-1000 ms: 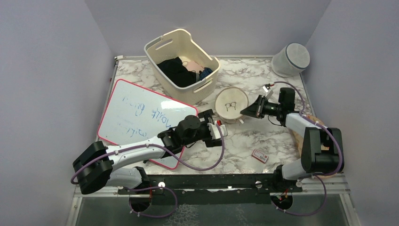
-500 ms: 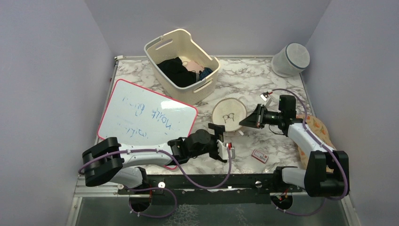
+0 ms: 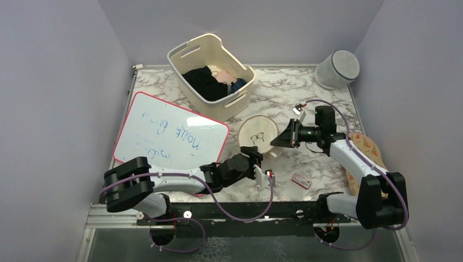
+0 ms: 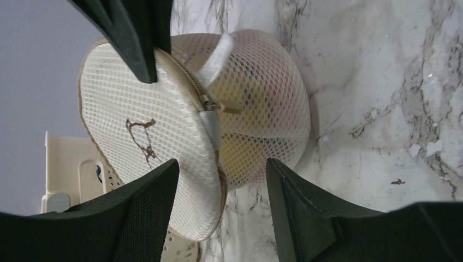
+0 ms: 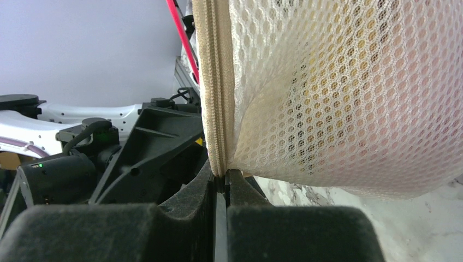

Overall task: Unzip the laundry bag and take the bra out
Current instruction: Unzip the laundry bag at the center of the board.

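The laundry bag [image 3: 255, 135] is a round cream mesh pouch with a dark bra outline on its top. It stands tilted on the marble table. My right gripper [image 3: 277, 141] is shut on the bag's zip seam at its right edge. In the right wrist view the gripper [image 5: 220, 180] pinches that seam [image 5: 214, 82]. My left gripper [image 3: 261, 162] is open just in front of the bag. In the left wrist view the bag [image 4: 164, 125] sits beyond its spread fingertips [image 4: 144, 191]. The zip pull [image 4: 210, 103] shows there. Yellow and pink colour shows through the mesh; the bra is hidden.
A cream slotted basket [image 3: 185, 54] with dark clothes stands at the back. A whiteboard [image 3: 164, 136] lies at the left. A white-grey cylinder [image 3: 337, 69] stands at the back right. A small red-and-white item [image 3: 301, 180] lies in front, and an orange patterned thing [image 3: 370, 150] lies at the right edge.
My right gripper has moved up and nearer with the bag's edge in it, and the bag has shifted left and tilted. My left gripper has come down and turned, in front of the bag.
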Controlling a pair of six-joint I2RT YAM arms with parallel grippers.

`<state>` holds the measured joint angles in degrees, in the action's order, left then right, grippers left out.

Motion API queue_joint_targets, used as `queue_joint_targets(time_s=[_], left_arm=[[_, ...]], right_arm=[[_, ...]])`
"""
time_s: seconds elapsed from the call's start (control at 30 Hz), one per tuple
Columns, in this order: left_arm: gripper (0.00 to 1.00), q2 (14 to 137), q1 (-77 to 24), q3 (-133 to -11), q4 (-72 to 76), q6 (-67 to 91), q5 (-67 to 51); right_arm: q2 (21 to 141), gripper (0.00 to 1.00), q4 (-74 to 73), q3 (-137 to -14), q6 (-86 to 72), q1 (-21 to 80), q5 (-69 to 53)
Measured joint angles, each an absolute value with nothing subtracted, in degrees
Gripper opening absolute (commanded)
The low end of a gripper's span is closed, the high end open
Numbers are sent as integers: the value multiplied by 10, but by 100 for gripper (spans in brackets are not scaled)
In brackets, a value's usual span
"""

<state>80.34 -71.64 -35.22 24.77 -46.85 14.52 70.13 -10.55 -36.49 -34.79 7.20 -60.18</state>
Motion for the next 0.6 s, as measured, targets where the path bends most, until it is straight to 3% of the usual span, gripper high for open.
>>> queue_joint_targets(time_s=[0.2,0.33,0.4,0.6], left_arm=[[18,822,-717,-367,245,-471,186],[1,817,-717,-384,246,-453,202],[0,813,-717,-386,244,-441,202],[0,808,-712,-402,225,-401,202]], right_arm=[[708,3,-123,-387,-333,76,-600],[708,18,-132,-388,-321,78,-587],[708,20,-137,-391,-311,78,-576],[718,41,-176,-436,-268,79,-542]])
